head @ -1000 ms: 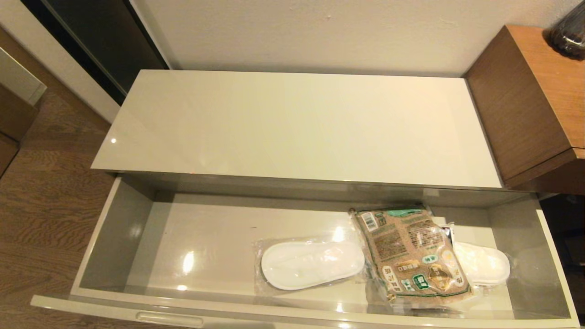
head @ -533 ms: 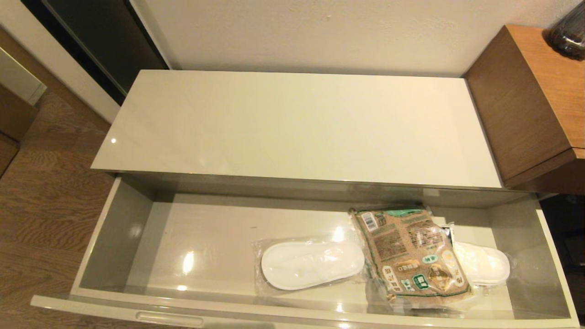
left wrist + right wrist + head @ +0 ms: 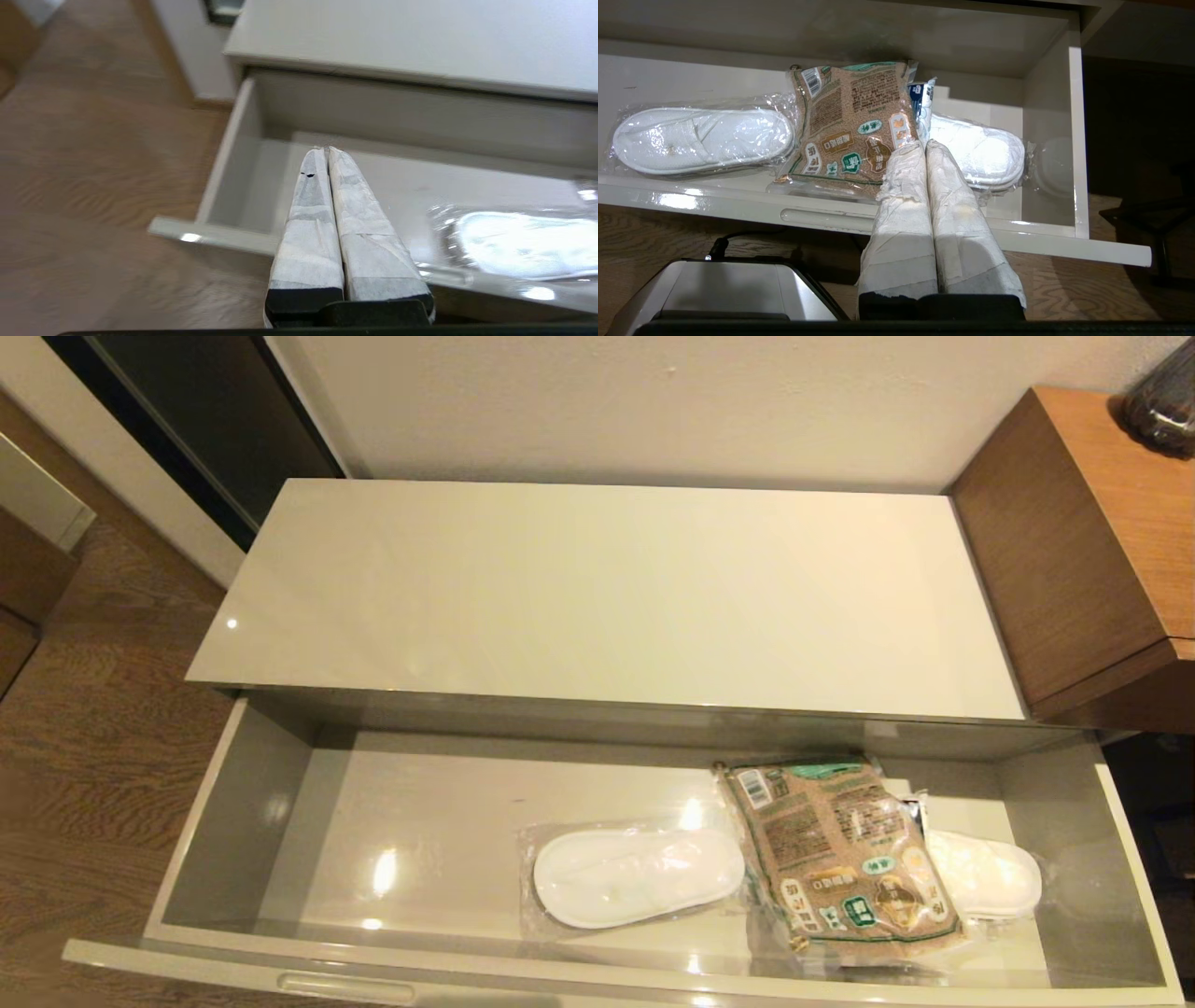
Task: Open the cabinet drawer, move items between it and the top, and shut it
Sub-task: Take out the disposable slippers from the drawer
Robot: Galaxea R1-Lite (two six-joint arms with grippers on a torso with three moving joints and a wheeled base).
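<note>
The cream cabinet drawer (image 3: 233,803) stands pulled out below the bare glossy top (image 3: 607,588). Inside, toward the right, lie a clear-wrapped white slipper (image 3: 635,875), the brown grain bag (image 3: 836,854) with green border, and a second wrapped slipper (image 3: 985,875) half under the bag. A white-and-blue tissue pack (image 3: 924,100) peeks from behind the bag. Neither gripper shows in the head view. My left gripper (image 3: 326,149) is shut and empty in front of the drawer's left part. My right gripper (image 3: 924,143) is shut and empty before the drawer's front, near the bag.
A taller brown wooden cabinet (image 3: 1092,541) stands against the right end, with a dark object (image 3: 1162,401) on it. Wood floor (image 3: 84,756) lies to the left. The robot's grey base (image 3: 733,291) sits below the drawer front. A recessed handle slot (image 3: 345,987) runs along the front.
None in the head view; the drawer and the items lie as before.
</note>
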